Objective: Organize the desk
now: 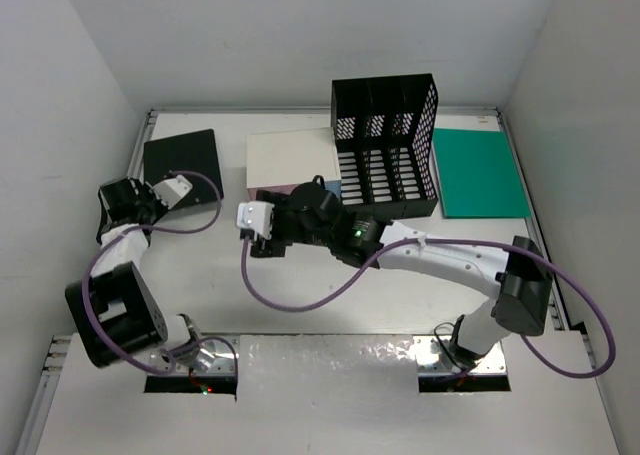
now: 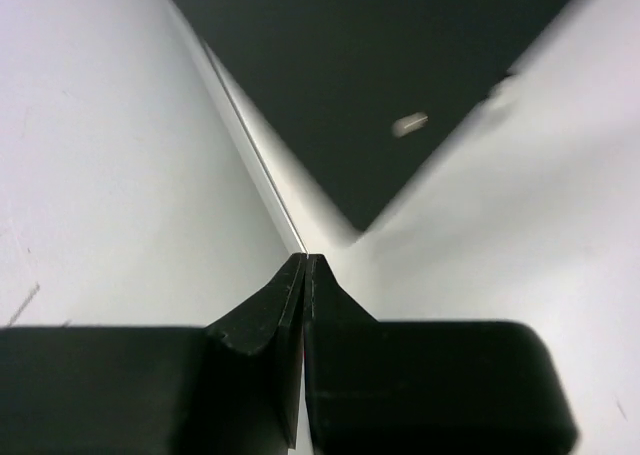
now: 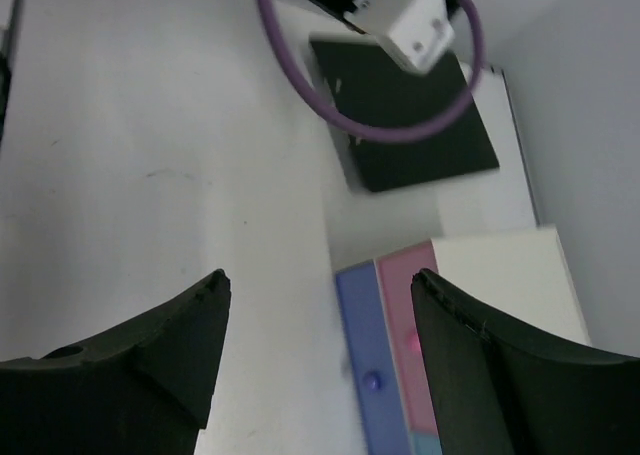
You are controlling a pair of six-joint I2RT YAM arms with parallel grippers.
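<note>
Desk (image 1: 200, 265) stretches white beneath both arms, carrying everything in the workspace. Left end effector (image 2: 305, 262), fingers pressed together, points at a corner of the black mat (image 1: 182, 160) at far left. Right end effector (image 3: 318, 278) is spread wide above bare desk, just beside the small drawer box (image 1: 290, 160) with its blue and pink drawers. Black mesh file organizer (image 1: 385, 145) stands at the box's right, and a flat green sheet (image 1: 480, 172) lies beyond it.

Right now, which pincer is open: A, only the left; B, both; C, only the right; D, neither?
C: the right pincer has its fingers spread wide, facing the small drawer box, while the left pincer has its tips pressed together with nothing between them.
</note>
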